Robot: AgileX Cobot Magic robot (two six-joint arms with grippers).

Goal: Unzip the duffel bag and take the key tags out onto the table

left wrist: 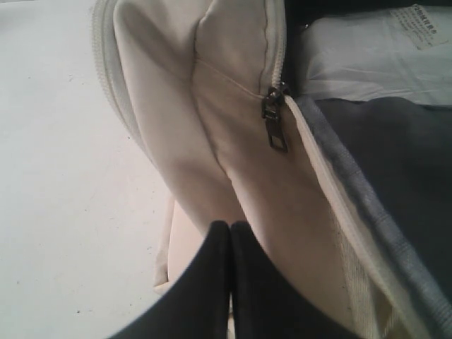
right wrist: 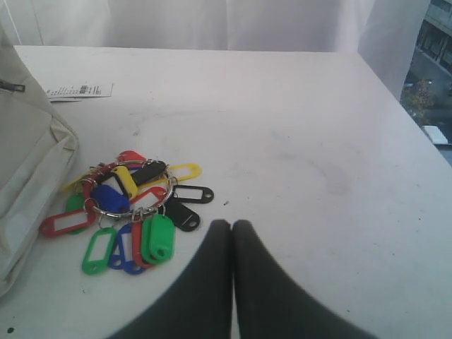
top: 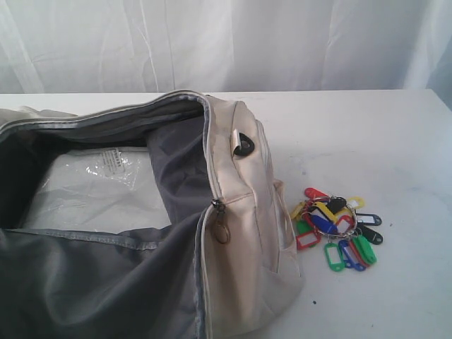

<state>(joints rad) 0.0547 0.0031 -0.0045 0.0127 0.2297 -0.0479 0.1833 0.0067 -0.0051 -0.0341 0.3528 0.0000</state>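
**Beside the bag's end, the tags lie out on the table**

Lower right in the exterior view the key tags [top: 337, 227] lie fanned on the table [top: 395, 134], just beside the end wall of the duffel bag [top: 244, 247]; whether they touch it I cannot tell; I judge the job all but done, for the bag gapes wide on its grey lining and the zipper pull [top: 221, 224] hangs at the end of its track. Both my pairs of jaws are pressed together tip to tip and grip nothing, which suits a finished fetch; my left jaws sit close before the bag's cream end, my right jaws over bare table near the tags.

My right wrist view shows what the exterior view blurs: the metal ring [right wrist: 120, 214] joining the tags, and a printed slip [right wrist: 79, 90] on the table past the bag's corner; my left wrist view brings the pull close, parked at the seam; the exterior view alone takes in most of the open mouth and the wrapped white packet [top: 92, 187] within, though neither arm appears there.
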